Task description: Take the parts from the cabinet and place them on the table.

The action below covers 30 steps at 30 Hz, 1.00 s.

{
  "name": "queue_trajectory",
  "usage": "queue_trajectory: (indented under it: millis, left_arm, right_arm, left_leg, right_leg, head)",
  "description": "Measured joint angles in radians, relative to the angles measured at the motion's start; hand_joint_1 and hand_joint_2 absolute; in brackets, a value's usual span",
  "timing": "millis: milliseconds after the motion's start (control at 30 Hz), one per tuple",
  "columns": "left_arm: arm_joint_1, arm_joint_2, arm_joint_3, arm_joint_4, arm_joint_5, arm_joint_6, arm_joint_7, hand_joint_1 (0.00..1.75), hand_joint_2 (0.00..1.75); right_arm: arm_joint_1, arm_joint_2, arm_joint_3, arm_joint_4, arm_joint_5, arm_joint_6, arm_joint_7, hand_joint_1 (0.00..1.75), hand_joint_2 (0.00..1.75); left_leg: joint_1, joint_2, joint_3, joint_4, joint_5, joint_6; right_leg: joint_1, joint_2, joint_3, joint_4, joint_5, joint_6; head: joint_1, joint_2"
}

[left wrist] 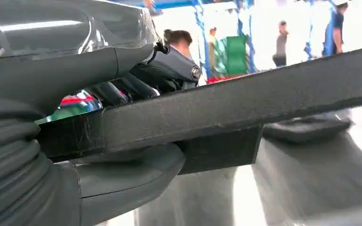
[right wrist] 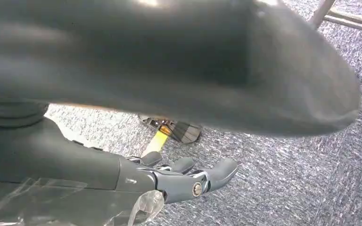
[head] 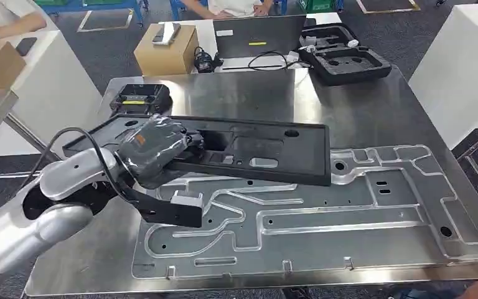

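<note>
The left hand (head: 162, 148), wrapped in clear film, clasped the near-left end of the long flat black rectangular panel with cut-out openings (head: 267, 149); in the left wrist view the thumb (left wrist: 122, 176) lay under the panel's edge and the darker fingers (left wrist: 169, 68) over it, probably so the plate could be carried level. The panel hung tilted, from nine o'clock toward three o'clock, over the large silver machined aluminium plate with routed channels (head: 348, 212), which lay flat on the brushed steel table (head: 255, 93); whether the panel's far end touched that plate I could not tell. The right hand (right wrist: 188, 181) hung over grey carpet, fingers loosely curled, holding nothing. Farther off at eleven o'clock sat a small black device with a yellow label (head: 135, 98); at twelve a brown cardboard box (head: 168, 53); at one a black foam case (head: 348, 61).
</note>
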Motion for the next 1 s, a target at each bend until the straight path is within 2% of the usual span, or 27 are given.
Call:
queue_trajectory:
  millis: [33, 67, 100, 133, 200, 233, 267, 367, 400, 433, 467, 500, 533, 567, 600, 633, 667, 733, 767, 800, 867, 900, 933, 967, 1000]
  left_arm:
    - [0.004, 0.0, -0.003, 0.0, 0.013, -0.007, -0.002, 1.75, 1.75]
    - [0.007, -0.001, -0.007, 0.002, 0.024, -0.015, -0.002, 1.75, 1.75]
    - [0.009, -0.001, -0.01, 0.002, 0.035, -0.022, -0.002, 1.75, 1.75]
    - [0.009, -0.001, -0.013, 0.003, 0.043, -0.025, -0.002, 1.75, 1.75]
    - [0.005, -0.003, -0.015, 0.004, 0.044, -0.025, 0.001, 1.75, 1.75]
    - [0.0, -0.006, -0.016, 0.005, 0.047, -0.028, 0.001, 1.75, 1.75]
    - [-0.007, -0.008, -0.018, 0.005, 0.055, -0.034, 0.001, 1.75, 1.75]
    - [-0.009, -0.01, -0.025, 0.006, 0.109, -0.05, 0.001, 1.75, 1.75]
    - [-0.009, -0.01, -0.025, 0.006, 0.115, -0.051, 0.001, 1.75, 1.75]
    - [-0.013, -0.012, -0.025, 0.006, 0.118, -0.05, 0.001, 1.75, 1.75]
    - [-0.021, -0.013, -0.027, 0.006, 0.118, -0.05, 0.001, 1.75, 1.75]
    - [-0.023, -0.015, -0.029, 0.006, 0.118, -0.049, 0.001, 1.75, 1.75]
    - [-0.023, -0.016, -0.032, 0.006, 0.119, -0.049, 0.0, 1.75, 1.75]
    - [-0.022, -0.016, -0.036, 0.006, 0.119, -0.048, 0.0, 1.75, 1.75]
    - [-0.02, -0.016, -0.041, 0.006, 0.12, -0.048, 0.0, 0.0, 1.75]
    - [-0.02, -0.016, -0.043, 0.006, 0.12, -0.048, 0.0, 0.0, 1.75]
    - [-0.021, -0.017, -0.043, 0.006, 0.119, -0.047, 0.0, 0.0, 1.75]
    - [-0.023, -0.019, -0.043, 0.006, 0.118, -0.036, 0.0, 0.0, 1.75]
    - [-0.024, -0.02, -0.043, 0.006, 0.118, -0.032, 0.0, 0.0, 1.75]
    - [-0.025, -0.021, -0.044, 0.007, 0.116, -0.029, 0.001, 0.0, 1.75]
    - [-0.025, -0.025, -0.043, 0.007, 0.119, -0.017, 0.011, 0.0, 1.75]
    - [-0.024, -0.026, -0.044, 0.007, 0.127, -0.017, 0.018, 0.0, 0.0]
    - [-0.024, -0.026, -0.044, 0.008, 0.132, -0.018, 0.02, 0.0, 0.0]
    - [-0.026, -0.026, -0.044, 0.009, 0.137, -0.018, 0.021, 0.0, 0.0]
    - [-0.025, -0.027, -0.044, 0.012, 0.153, -0.018, 0.029, 0.0, 0.0]
  right_arm:
    - [0.001, 0.0, 0.0, 0.0, -0.003, 0.0, 0.0, 0.0, 0.0]
    - [0.002, 0.0, 0.0, 0.0, -0.005, 0.0, 0.0, 0.0, 0.0]
    - [0.002, 0.0, 0.0, 0.0, -0.005, 0.0, 0.0, 0.0, 0.0]
    - [0.002, 0.0, 0.001, 0.0, -0.005, 0.0, 0.001, 0.0, 0.0]
    - [0.0, 0.002, 0.002, 0.0, -0.005, 0.0, 0.001, 0.0, 0.0]
    - [0.0, 0.004, 0.002, 0.0, -0.005, 0.0, 0.001, 0.0, 0.0]
    - [-0.002, 0.004, 0.002, 0.0, -0.005, 0.0, 0.001, 0.0, 0.0]
    - [-0.001, 0.005, 0.01, 0.0, -0.007, 0.001, 0.002, 0.0, 0.0]
    - [-0.001, 0.006, 0.01, 0.0, -0.007, 0.001, 0.003, 0.0, 0.0]
    - [-0.001, 0.005, 0.01, 0.0, -0.006, 0.001, 0.003, 0.0, 0.0]
    - [-0.002, 0.005, 0.013, 0.0, -0.005, 0.001, 0.003, 0.0, 0.0]
    - [-0.001, 0.005, 0.016, 0.0, -0.005, 0.001, 0.003, 0.0, 0.0]
    - [-0.001, 0.005, 0.018, 0.0, -0.005, 0.001, 0.004, 0.0, 0.0]
    - [0.0, 0.005, 0.019, 0.0, -0.005, 0.001, 0.004, 0.0, 0.0]
    - [0.001, 0.005, 0.021, 0.0, -0.005, 0.001, 0.005, 0.0, 0.0]
    - [0.001, 0.005, 0.023, 0.0, -0.005, 0.001, 0.005, 0.0, 0.0]
    - [0.001, 0.005, 0.024, 0.0, -0.005, 0.001, 0.005, 0.0, 0.0]
    - [0.001, 0.005, 0.024, 0.0, -0.005, 0.001, 0.006, 0.0, 0.0]
    - [0.0, 0.006, 0.024, 0.0, -0.005, 0.001, 0.006, 0.0, 0.0]
    - [0.0, 0.006, 0.024, 0.0, -0.005, 0.001, 0.005, 0.0, 0.0]
    - [0.001, 0.007, 0.024, 0.0, -0.006, 0.001, 0.005, 0.0, 0.0]
    - [0.001, 0.008, 0.024, 0.0, -0.006, 0.001, 0.005, 0.0, 0.0]
    - [-0.001, 0.01, 0.024, 0.0, -0.007, 0.001, 0.004, 0.0, 0.0]
    - [-0.001, 0.01, 0.024, 0.0, -0.008, 0.001, 0.002, 0.0, 0.0]
    - [0.0, 0.01, 0.024, 0.0, -0.008, 0.001, 0.001, 0.0, 0.0]
  left_leg:
    - [0.001, 0.0, -0.04, 0.081, -0.028, -0.004]
    - [0.001, 0.0, -0.068, 0.133, -0.038, -0.006]
    - [0.002, 0.0, -0.076, 0.14, -0.027, -0.006]
    - [0.002, 0.0, -0.063, 0.103, 0.003, -0.006]
    - [0.0, 0.0, 0.02, -0.078, 0.096, 0.005]
    - [-0.003, 0.002, 0.057, -0.158, 0.122, 0.014]
    - [-0.011, 0.003, 0.072, -0.185, 0.111, 0.018]
    - [-0.017, 0.002, 0.07, -0.183, 0.114, 0.025]
    - [-0.009, 0.002, 0.078, -0.197, 0.123, 0.034]
    - [-0.007, 0.005, 0.082, -0.2, 0.127, 0.035]
    - [-0.005, 0.005, 0.082, -0.201, 0.127, 0.037]
    - [-0.005, 0.005, 0.083, -0.2, 0.128, 0.044]
    - [-0.006, 0.005, 0.082, -0.2, 0.127, 0.045]
    - [-0.006, 0.005, 0.082, -0.2, 0.127, 0.045]
    - [-0.005, 0.005, 0.082, -0.2, 0.127, 0.045]
    - [-0.003, 0.004, 0.082, -0.199, 0.127, 0.045]
    - [-0.001, 0.003, 0.082, -0.198, 0.126, 0.043]
    - [0.002, 0.002, 0.081, -0.188, 0.12, 0.033]
    - [-0.006, 0.002, 0.075, -0.179, 0.113, 0.024]
    - [-0.006, 0.001, 0.073, -0.177, 0.112, 0.022]
    - [-0.003, 0.001, 0.075, -0.182, 0.115, 0.017]
    - [-0.001, 0.001, 0.074, -0.179, 0.113, 0.015]
    - [0.002, 0.002, 0.066, -0.165, 0.101, 0.01]
    - [0.002, 0.003, 0.047, -0.121, 0.071, 0.003]
    - [0.004, 0.003, 0.013, -0.042, 0.032, -0.002]
  right_leg:
    - [0.0, 0.0, 0.0, 0.0, -0.001, -0.001]
    - [0.001, 0.0, 0.0, 0.0, -0.001, -0.002]
    - [0.001, 0.0, 0.001, 0.0, -0.001, -0.002]
    - [0.001, 0.0, 0.002, 0.0, -0.001, -0.002]
    - [0.001, 0.001, 0.006, 0.0, -0.002, -0.001]
    - [0.001, 0.001, 0.006, -0.001, -0.002, -0.001]
    - [0.008, 0.001, 0.003, 0.001, -0.003, 0.003]
    - [0.001, 0.0, 0.004, -0.004, 0.003, 0.019]
    - [0.006, 0.0, 0.004, 0.001, 0.0, 0.026]
    - [0.003, -0.005, -0.003, 0.021, -0.01, 0.029]
    - [0.006, -0.005, -0.024, 0.07, -0.044, 0.033]
    - [0.005, -0.005, -0.058, 0.141, -0.083, 0.036]
    - [0.004, -0.005, -0.097, 0.223, -0.119, 0.039]
    - [0.004, -0.005, -0.126, 0.284, -0.14, 0.042]
    - [0.003, -0.006, -0.137, 0.307, -0.138, 0.043]
    - [0.001, -0.006, -0.123, 0.279, -0.115, 0.045]
    - [-0.002, -0.007, -0.087, 0.208, -0.077, 0.047]
    - [-0.009, -0.008, 0.007, 0.032, -0.009, 0.051]
    - [-0.005, -0.004, 0.018, 0.01, -0.02, 0.049]
    - [-0.007, 0.0, 0.014, 0.009, -0.017, 0.035]
    - [0.0, 0.0, 0.013, 0.009, -0.017, 0.024]
    - [-0.005, -0.001, 0.013, 0.007, -0.013, 0.016]
    - [-0.007, -0.001, 0.014, 0.006, -0.012, 0.012]
    - [-0.007, -0.001, 0.014, 0.006, -0.011, 0.008]
    - [-0.007, -0.001, 0.013, 0.006, -0.011, 0.005]
  head:
    - [0.0, 0.0]
    - [0.0, 0.0]
    - [0.0, 0.0]
    - [0.0, 0.0]
    - [0.0, 0.0]
    - [0.0, 0.0]
    - [-0.001, 0.0]
    - [0.0, 0.0]
    - [0.0, 0.0]
    - [0.0, 0.0]
    - [0.002, 0.0]
    - [0.003, 0.0]
    - [0.003, 0.0]
    - [0.003, 0.0]
    - [0.003, 0.0]
    - [0.003, 0.0]
    - [0.003, 0.0]
    - [0.003, 0.0]
    - [0.004, 0.0]
    - [0.002, 0.0]
    - [0.002, 0.0]
    - [0.002, 0.0]
    - [0.002, 0.0]
    - [-0.001, 0.0]
    - [-0.001, 0.0]
